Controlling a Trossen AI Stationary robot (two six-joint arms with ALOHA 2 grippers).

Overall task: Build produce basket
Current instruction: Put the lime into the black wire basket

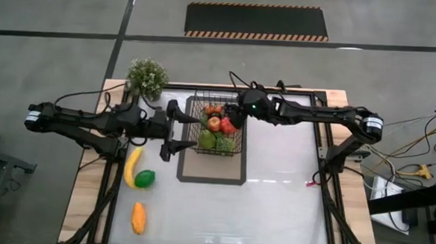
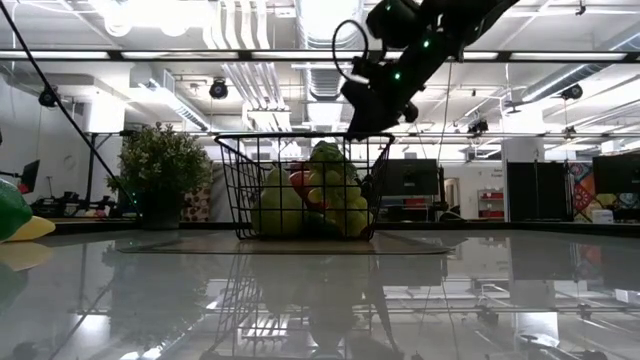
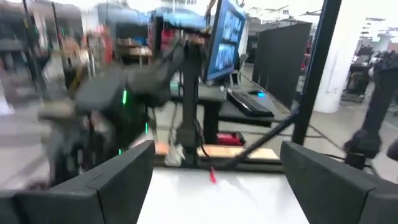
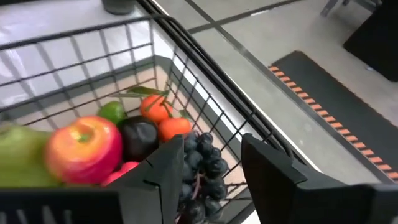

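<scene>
The black wire basket stands on a dark-bordered mat at mid-table. It holds a red apple, green fruits, orange pieces and dark grapes. My right gripper hovers open over the basket's far right part, above its rim in the low view, with the grapes below the gap between its fingers. My left gripper is wide open and empty just left of the basket. A yellow banana, a green fruit and an orange piece lie on the table at the left.
A potted plant stands at the table's far left corner, behind my left arm. The right half of the table is bare white surface. The loose fruits lie near the left edge, nearer the front than my left gripper.
</scene>
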